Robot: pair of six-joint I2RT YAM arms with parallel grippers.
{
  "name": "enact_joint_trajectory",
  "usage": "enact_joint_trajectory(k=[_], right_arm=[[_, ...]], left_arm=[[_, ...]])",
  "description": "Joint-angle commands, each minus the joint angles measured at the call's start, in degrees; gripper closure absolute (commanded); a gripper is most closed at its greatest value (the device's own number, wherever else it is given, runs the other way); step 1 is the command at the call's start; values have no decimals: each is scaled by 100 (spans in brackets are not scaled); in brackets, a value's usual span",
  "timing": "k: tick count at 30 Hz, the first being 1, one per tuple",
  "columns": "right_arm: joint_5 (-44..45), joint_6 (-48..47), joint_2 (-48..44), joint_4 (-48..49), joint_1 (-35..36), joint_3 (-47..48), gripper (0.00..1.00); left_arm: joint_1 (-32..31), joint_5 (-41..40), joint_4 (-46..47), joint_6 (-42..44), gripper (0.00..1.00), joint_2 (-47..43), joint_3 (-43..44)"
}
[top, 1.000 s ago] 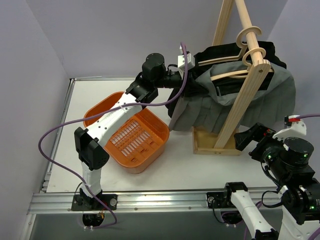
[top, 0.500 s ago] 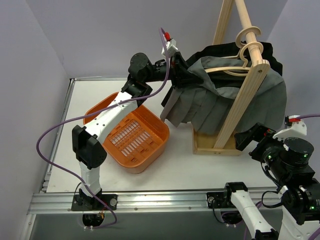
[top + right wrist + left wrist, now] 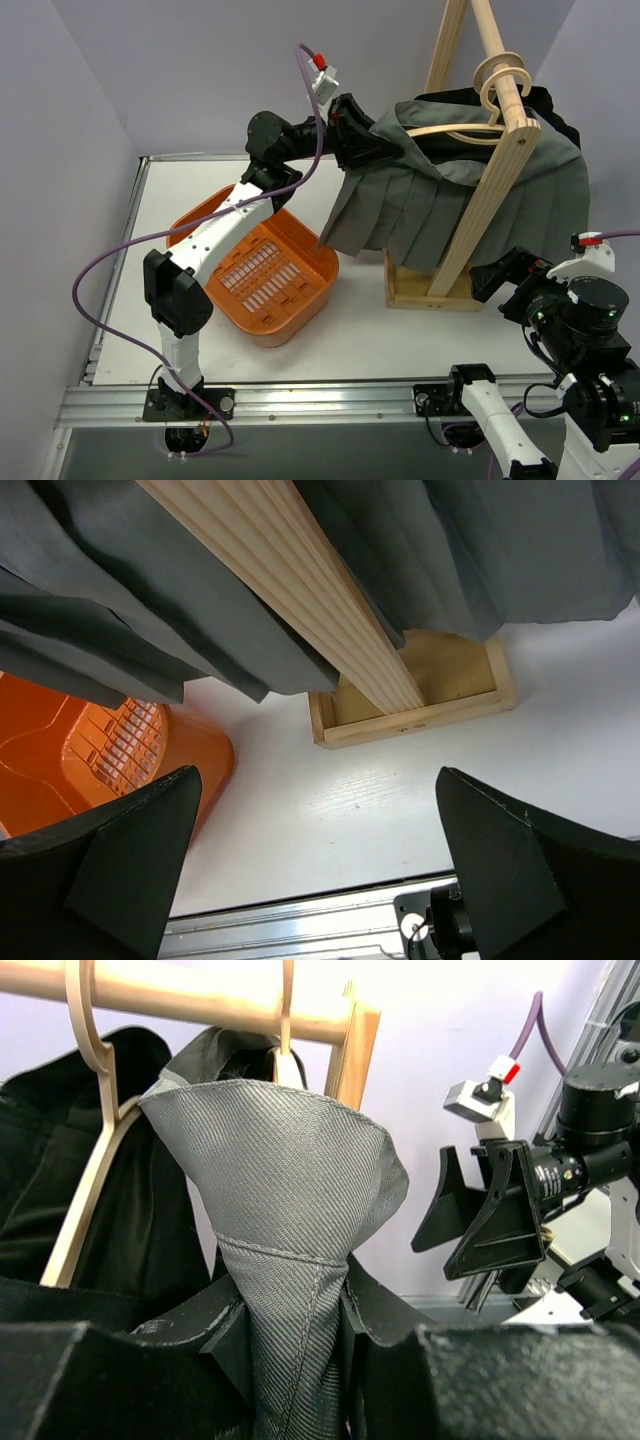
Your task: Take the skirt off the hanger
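Pulled further left since a moment ago, left gripper [image 3: 358, 140] clamped on grey skirt [image 3: 440, 200] (hanger [image 3: 450, 130] hooked on rail [image 3: 493, 40]), right gripper [image 3: 315, 870] spread wide well above table

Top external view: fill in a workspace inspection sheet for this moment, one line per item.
Surface: white table, carrying rack and basket.
Job's things: grey skirt on a wooden hanger, hung from the wooden rack; one waistband end drawn out leftward.
Clutter: orange basket; black garment on the rack.
Grippers: left gripper shut on the skirt's waistband; right gripper open, well above the table.
Cables: purple cable loops off the left arm.
Surroundings: lilac walls; metal rail along the table's front edge.
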Motion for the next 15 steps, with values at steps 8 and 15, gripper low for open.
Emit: enact_joint_trajectory(k=[8,15], right_arm=[[162,-58,37,-69,44,182,0],[118,-40,28,-25,53,173,0]], left_arm=[[84,-377,926,-392,98,-83,235],[216,-333,1032,-463,98,-311,-107]])
